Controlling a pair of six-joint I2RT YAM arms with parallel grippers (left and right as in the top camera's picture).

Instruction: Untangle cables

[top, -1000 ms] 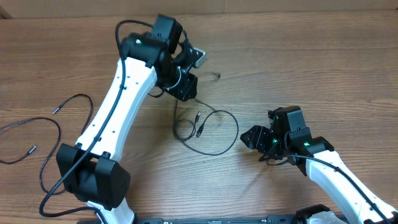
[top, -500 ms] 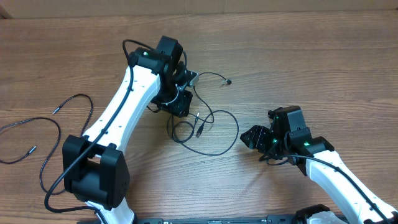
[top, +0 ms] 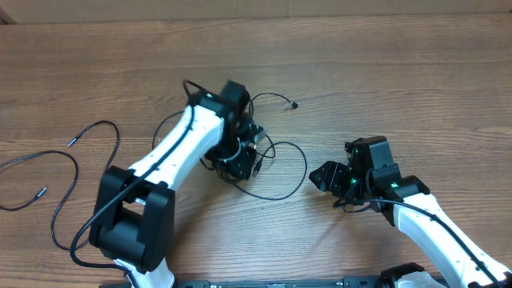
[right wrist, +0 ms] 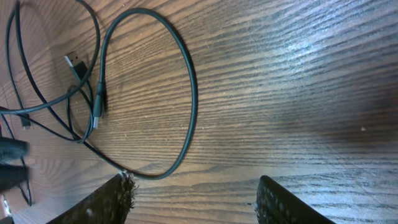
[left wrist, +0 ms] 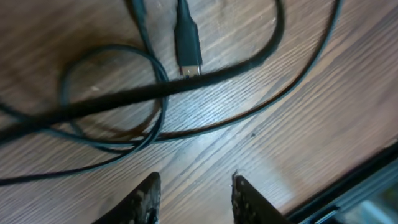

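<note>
Brown wood-grain table (top: 416, 88), looped cables (right wrist: 195, 93)

The left arm (top: 180, 148) swings down from the far side of the table (top: 416, 72) toward its own base. The left gripper (top: 240, 158) now hangs low over the tangled cables (top: 280, 172) in the middle. One thin cable end (top: 294, 104) lies farther right than before.

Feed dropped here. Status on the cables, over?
Left gripper open, empty, low over tangle. Right gripper open, empty, beside its loop. Another cable lies apart, far left. Left arm hides part of tangle overhead.
</note>
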